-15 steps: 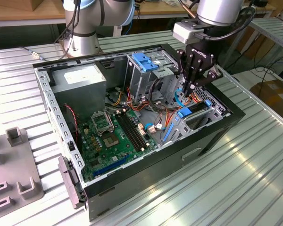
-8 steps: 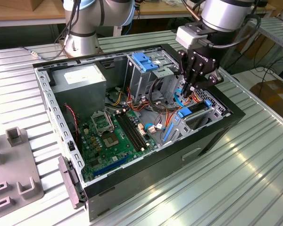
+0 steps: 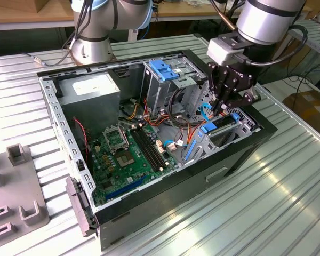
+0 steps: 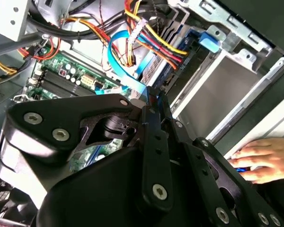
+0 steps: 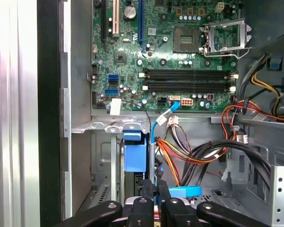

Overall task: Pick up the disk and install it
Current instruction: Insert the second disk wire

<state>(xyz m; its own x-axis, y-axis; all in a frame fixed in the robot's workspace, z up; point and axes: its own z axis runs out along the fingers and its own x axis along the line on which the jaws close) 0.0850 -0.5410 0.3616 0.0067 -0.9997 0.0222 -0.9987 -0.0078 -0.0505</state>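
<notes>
The gripper [image 3: 222,106] hangs inside the open computer case [image 3: 165,194], its fingers [image 5: 143,208] drawn together with barely a slit between them. A thin blue cable [image 5: 154,132] runs down to the fingertips. Whether it is pinched there I cannot tell.

The disk [image 5: 134,153] appears to sit on edge in the bay directly under the tips, its blue rail showing just beside them in the first wrist view. In the exterior view the same blue [image 3: 209,127] lies right below the gripper. The drive's face is not clearly seen.

Close around the tips a bundle of red, yellow and black wires [image 5: 189,151] loops across, touching or nearly touching the blue cable and crowding one side of the gripper. Beyond the fingers lies the motherboard [image 5: 180,61], with the grey power supply [image 3: 90,90] farther off still. The metal drive cage with its blue latch [image 3: 162,69] stands near the gripper toward the exterior view's left.

The case wall rises just beside the gripper on the far side from the wires. In the second wrist view a person's hand [image 4: 260,158] rests at that edge, near the arm's linkage.

Open room is mainly straight up out of the case. Outside it the ribbed metal table [image 3: 229,213] lies bare, and a grey fixture [image 3: 16,197] sits well apart.
</notes>
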